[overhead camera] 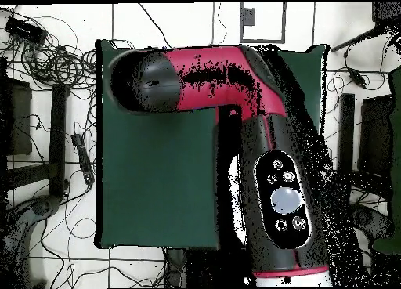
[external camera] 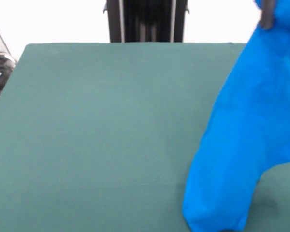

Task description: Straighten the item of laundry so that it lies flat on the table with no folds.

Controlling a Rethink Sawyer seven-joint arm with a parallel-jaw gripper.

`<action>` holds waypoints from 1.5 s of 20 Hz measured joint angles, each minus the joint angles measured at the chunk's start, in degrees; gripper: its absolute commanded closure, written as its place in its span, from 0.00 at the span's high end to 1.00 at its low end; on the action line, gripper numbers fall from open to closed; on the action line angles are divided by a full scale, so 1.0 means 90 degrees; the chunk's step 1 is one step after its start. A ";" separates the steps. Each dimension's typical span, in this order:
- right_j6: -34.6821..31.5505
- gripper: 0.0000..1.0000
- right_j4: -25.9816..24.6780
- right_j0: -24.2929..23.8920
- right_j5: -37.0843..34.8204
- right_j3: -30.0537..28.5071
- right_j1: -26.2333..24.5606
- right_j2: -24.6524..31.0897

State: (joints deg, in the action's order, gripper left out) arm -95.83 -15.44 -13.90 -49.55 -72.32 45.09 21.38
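Dark green, felt-like tabletop (external camera: 101, 135), rectangular and smooth, spreading wide to the left of the claw (external camera: 267, 14) and beneath it in the front view. Blue T-shirt (external camera: 246, 145) hanging straight down from the claw over the right-hand side; cannot tell whether its lower end rests on the cloth. From overhead, the same green surface (overhead camera: 157, 184) largely covered by the arm.

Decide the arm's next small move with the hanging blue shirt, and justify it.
Probably lower and drag it towards the table's middle. The blue shirt hangs bunched from the pincer at the top right of the front view, its bottom end near the table's near edge, nothing spread flat.
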 measured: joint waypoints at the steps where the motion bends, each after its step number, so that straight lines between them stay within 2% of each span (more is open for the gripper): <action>1: 0.0000 0.00 0.0001 -0.0034 0.0019 -0.0021 -0.0004 0.0002; 10: 0.0000 0.00 -0.0032 -0.0920 0.0486 -0.0632 0.0000 0.0085; 17: 0.0001 0.00 -0.0219 -0.1378 0.0598 -0.0996 0.0117 0.0191; 29: 0.0001 0.00 -0.0264 -0.1680 0.0600 -0.1177 0.0279 0.0595; 30: 0.0004 0.00 -0.0267 -0.1792 0.0637 -0.1221 0.0291 0.0767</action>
State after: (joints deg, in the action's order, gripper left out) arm -95.79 -17.84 -30.02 -43.81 -83.31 47.71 28.28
